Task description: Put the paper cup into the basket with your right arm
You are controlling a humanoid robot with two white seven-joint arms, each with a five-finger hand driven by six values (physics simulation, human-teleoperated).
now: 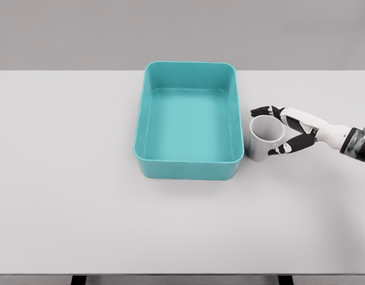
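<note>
Head view: paper cup stands upright on the white counter, just beside the right-hand wall of the teal basket, close enough that cup and wall look to be touching or nearly so; the render does not settle which. Cup is white, open mouth up, nothing visible inside. Judgement on handling: a thin-walled paper cup should be very light and easily crushed or ovalled by a hard squeeze; smooth sides, so it may slip if pinched only near the rim. Best hold is likely around the mid-body, fingers on one side and thumb opposing, with modest force. Right hand comes in from the right edge at cup height. Fingers are spread into a wide C around the cup: the dark-tipped upper fingers reach past the far side of the rim, the lower digit sits against the near side of the wall. It reads as a grasp closing on or just closed on the cup, though firm contact on both sides cannot be confirmed from this angle. Cup not yet lifted; basket holds nothing. Left arm does not show in this view.
</note>
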